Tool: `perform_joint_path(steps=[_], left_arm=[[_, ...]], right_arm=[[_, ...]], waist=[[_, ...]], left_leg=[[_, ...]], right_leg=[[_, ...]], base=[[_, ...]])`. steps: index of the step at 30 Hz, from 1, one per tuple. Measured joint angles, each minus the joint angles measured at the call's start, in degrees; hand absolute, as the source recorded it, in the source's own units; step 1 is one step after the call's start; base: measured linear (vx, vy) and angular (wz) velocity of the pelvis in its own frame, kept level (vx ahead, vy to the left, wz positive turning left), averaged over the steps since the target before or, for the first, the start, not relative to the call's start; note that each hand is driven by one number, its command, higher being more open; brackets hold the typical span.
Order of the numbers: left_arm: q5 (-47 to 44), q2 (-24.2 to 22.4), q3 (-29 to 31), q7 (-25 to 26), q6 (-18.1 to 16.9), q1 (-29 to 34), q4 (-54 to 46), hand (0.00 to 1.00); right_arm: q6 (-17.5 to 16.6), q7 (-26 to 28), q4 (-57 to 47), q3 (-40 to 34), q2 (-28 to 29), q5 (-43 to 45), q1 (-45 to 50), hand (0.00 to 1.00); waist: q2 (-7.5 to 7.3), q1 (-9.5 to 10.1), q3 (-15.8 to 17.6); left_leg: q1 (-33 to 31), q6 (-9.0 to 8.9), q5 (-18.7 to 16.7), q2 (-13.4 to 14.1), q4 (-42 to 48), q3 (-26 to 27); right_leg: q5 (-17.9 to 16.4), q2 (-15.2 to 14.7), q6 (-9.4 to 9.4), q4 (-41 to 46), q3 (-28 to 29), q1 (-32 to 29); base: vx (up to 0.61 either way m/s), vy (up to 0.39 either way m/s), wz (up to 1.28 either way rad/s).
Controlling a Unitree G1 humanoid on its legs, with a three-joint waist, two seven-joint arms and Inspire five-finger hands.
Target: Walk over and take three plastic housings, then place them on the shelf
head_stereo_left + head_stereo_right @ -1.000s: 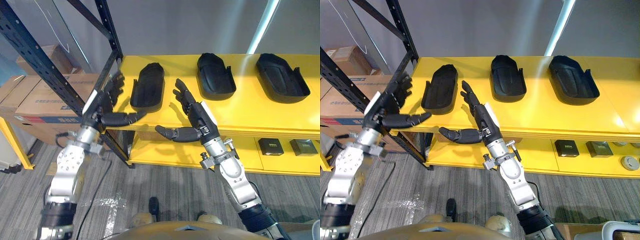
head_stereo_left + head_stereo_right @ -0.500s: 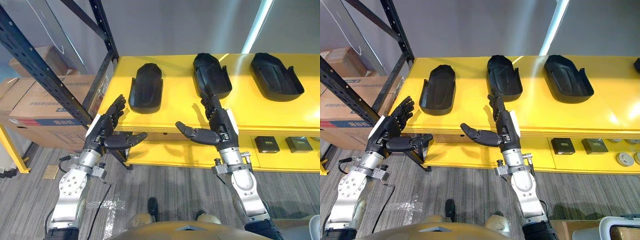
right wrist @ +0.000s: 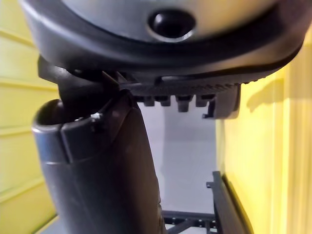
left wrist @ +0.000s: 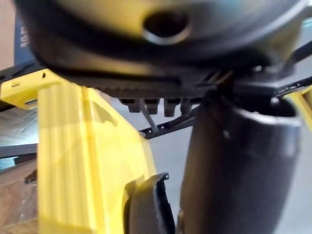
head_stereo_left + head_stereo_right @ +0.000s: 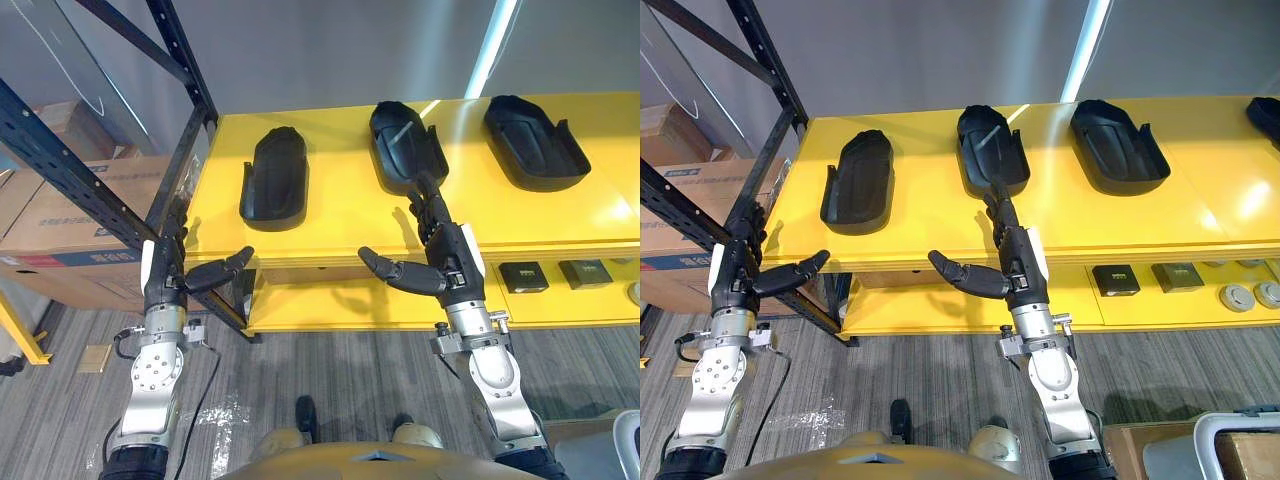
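Observation:
Three black plastic housings lie in a row on the yellow shelf top (image 5: 340,215): a left housing (image 5: 275,178), a middle housing (image 5: 405,147) and a right housing (image 5: 533,142). My left hand (image 5: 163,275) hangs open at the shelf's front left corner, below and left of the left housing, thumb pointing right. My right hand (image 5: 447,258) is open in front of the shelf's edge, its fingers reaching up toward the near end of the middle housing, thumb out to the left. Neither hand holds anything.
A black rack upright (image 5: 70,150) slants past the shelf's left end, with cardboard boxes (image 5: 60,230) behind it. Small black boxes (image 5: 522,276) sit on the lower yellow shelf. Another black housing (image 5: 1268,108) peeks in at the far right. Grey floor lies below.
The camera has shifted along the shelf. Both hands have drawn back and down from either side of the left housing to the front edge, still open; the right hand now faces the middle housing.

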Motion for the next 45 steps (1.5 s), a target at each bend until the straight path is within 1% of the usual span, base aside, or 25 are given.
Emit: perform_joint_path(steps=[2,5,10,12,15,20,22,26,31,33,38,42,45], left_arm=[[0.1,-0.2,0.0,0.6,-0.9,-1.2,1.4,1.00],[-0.1,-0.3,-0.2,1.1,-1.0,-2.1,3.2,1.00],[-0.3,-0.3,-0.4,2.1,-1.0,-3.9,7.2,1.00],[-0.3,-0.3,-1.4,2.3,-0.9,-6.2,9.4,1.00],[-0.2,-0.3,-2.0,3.0,-0.9,-7.9,11.0,1.00],[-0.1,-0.3,-2.1,4.5,-0.8,-10.5,14.7,1.00],[-0.2,-0.3,-2.1,4.8,-0.8,-11.6,16.2,1.00],[-0.3,0.1,-2.3,5.8,-0.9,-14.9,19.5,1.00],[-0.6,2.6,-2.6,6.7,-1.4,-18.7,22.9,1.00],[-0.6,3.5,-2.6,6.9,-2.0,-20.9,24.5,1.00],[-1.1,4.3,-2.5,8.4,-2.1,-24.3,26.7,1.00],[-1.1,5.0,-2.2,8.9,-3.1,-26.3,28.4,1.00],[-1.2,5.9,-2.2,9.2,-3.2,-28.4,29.3,1.00]], right_arm=[[0.0,0.0,-0.9,0.0,0.0,0.3,0.4,1.00],[-0.1,-0.1,-2.2,0.0,0.0,0.8,0.4,1.00],[-0.2,0.2,-2.4,0.0,0.0,0.9,0.5,1.00],[-0.2,0.2,-2.4,-0.5,0.0,0.9,0.5,1.00],[-0.2,0.3,-2.4,-1.0,-0.1,1.0,0.5,1.00],[-0.2,0.2,-2.4,-1.6,-0.2,2.3,0.5,1.00],[-0.2,0.2,-2.4,-2.1,-0.2,2.3,0.2,1.00],[-0.2,0.2,-2.4,-2.3,-0.7,2.3,0.0,1.00],[-0.2,0.3,-2.6,-2.2,-2.0,2.4,-0.1,1.00],[-0.2,0.2,-3.6,-2.6,-2.2,2.5,-0.4,1.00],[-0.2,0.4,-3.8,-3.0,-2.2,2.5,-2.1,1.00],[-0.2,1.0,-3.9,-3.4,-2.2,2.6,-2.5,1.00],[-0.2,1.3,-4.0,-3.5,-2.2,3.0,-2.8,1.00]], waist=[[0.14,-0.28,0.1],[0.24,-0.99,0.1],[0.38,-1.59,0.1],[0.65,-1.70,0.3],[1.15,-1.72,0.7],[1.20,-2.57,1.0],[1.14,-3.08,1.8],[1.03,-3.17,3.6],[0.94,-3.12,4.5],[0.89,-3.19,5.8],[0.78,-3.40,7.4],[0.58,-3.41,7.8],[0.46,-3.52,9.3]], left_leg=[[0.0,0.01,-0.1,0.0,0.0,0.1],[0.1,0.05,-0.1,0.1,0.0,0.4],[0.0,0.15,-0.2,0.0,0.0,1.4],[0.1,0.16,-0.2,0.0,0.0,1.6],[0.0,0.16,-0.2,0.0,0.0,2.3],[-0.1,0.14,-0.3,0.1,0.0,2.8],[0.0,0.14,-0.3,0.1,0.0,3.1],[0.0,0.09,-0.3,0.1,0.0,3.9],[-0.9,0.02,-0.4,0.2,0.2,4.8],[-1.1,0.01,-0.3,0.3,0.2,4.9],[-1.2,0.00,-0.3,0.4,0.2,5.4],[-2.0,-0.04,-0.2,0.4,0.2,5.6],[-2.0,-0.08,0.0,0.4,0.2,5.6]], right_leg=[[0.0,0.0,0.00,0.0,0.1,-0.2],[0.0,0.0,-0.02,0.0,0.5,-0.2],[-0.1,-0.1,-0.16,0.7,1.6,-1.3],[-0.1,-0.1,-0.15,0.9,1.8,-1.4],[-0.1,0.0,-0.14,1.3,2.6,-2.1],[-0.1,0.0,-0.14,1.8,3.1,-2.7],[-0.1,0.0,-0.15,1.9,3.5,-2.9],[-0.1,0.0,-0.21,2.1,4.4,-3.5],[-0.1,0.0,-0.15,3.0,5.5,-5.3],[-0.1,0.0,-0.21,3.6,5.7,-5.9],[-0.2,0.0,-0.34,4.2,6.2,-6.6],[-0.5,0.0,-0.68,5.2,6.4,-8.0],[-0.7,-0.1,-0.86,5.9,6.6,-8.4]], base=[[-0.01,0.008,-0.04],[-0.01,0.007,-0.06],[0.00,0.008,-0.10],[0.00,0.004,-0.02],[0.00,0.007,-0.12],[0.01,0.004,-0.06],[0.00,0.009,-0.07],[-0.01,0.015,-0.11],[0.01,0.006,-0.10],[0.02,0.003,-0.04],[0.01,0.000,-0.05],[0.00,0.000,-0.01],[0.00,0.000,0.00]])
